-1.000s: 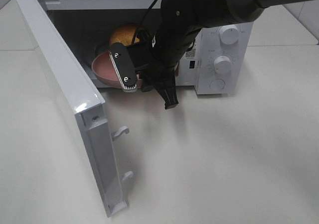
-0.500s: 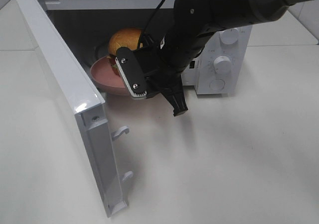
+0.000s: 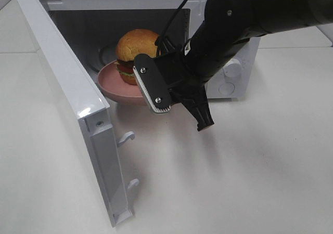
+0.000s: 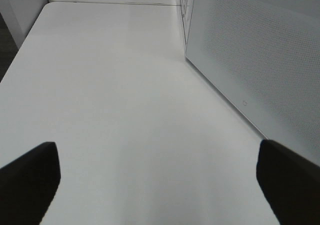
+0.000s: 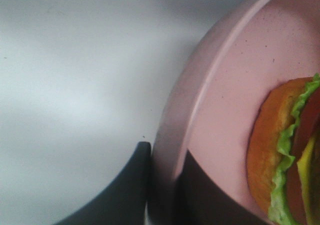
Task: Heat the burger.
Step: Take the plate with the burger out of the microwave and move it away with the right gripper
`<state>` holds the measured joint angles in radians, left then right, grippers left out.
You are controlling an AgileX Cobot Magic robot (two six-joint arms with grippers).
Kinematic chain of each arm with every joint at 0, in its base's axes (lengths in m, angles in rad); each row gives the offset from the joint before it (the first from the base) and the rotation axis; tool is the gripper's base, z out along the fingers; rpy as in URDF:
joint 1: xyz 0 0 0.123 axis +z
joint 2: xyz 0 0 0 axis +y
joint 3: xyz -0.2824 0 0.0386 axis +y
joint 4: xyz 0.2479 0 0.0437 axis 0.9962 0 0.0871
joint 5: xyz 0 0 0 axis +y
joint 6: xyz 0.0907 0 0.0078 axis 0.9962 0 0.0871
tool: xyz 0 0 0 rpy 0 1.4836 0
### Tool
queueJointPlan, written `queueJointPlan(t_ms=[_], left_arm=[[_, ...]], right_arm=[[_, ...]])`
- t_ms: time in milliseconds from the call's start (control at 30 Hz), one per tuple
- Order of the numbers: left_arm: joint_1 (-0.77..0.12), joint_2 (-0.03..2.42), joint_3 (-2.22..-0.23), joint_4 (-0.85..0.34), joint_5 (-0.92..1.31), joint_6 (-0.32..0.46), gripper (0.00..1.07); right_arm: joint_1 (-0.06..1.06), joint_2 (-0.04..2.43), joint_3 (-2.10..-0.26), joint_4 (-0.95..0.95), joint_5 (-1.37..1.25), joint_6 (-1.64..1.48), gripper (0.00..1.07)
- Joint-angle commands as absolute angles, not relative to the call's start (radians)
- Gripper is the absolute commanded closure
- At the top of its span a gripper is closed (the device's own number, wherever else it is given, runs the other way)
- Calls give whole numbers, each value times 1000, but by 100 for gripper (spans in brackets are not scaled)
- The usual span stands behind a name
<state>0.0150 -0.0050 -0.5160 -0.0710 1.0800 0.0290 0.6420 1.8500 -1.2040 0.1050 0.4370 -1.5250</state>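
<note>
At the microwave (image 3: 229,83) mouth, one right hand (image 3: 156,91) grips one pink plate (image 5: 200,115) carrying one burger (image 3: 136,47); left hand (image 4: 160,185) spread wide

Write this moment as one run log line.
right tool: shut on pink plate | burger: on plate | microwave door: open

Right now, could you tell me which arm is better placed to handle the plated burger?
Right: its gripper is clamped on the pink plate's rim carrying the burger. The left gripper hangs open over bare table.
</note>
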Motion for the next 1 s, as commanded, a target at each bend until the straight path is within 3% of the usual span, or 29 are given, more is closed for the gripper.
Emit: queueJointPlan(t_ms=[33, 1000], left_arm=[[18, -18, -515, -74, 1068, 27, 7], [18, -18, -515, -74, 1068, 27, 7]], right_arm=[[640, 1797, -1170, 102, 352, -1529, 107], [640, 1411, -729, 91, 238, -1513, 107]])
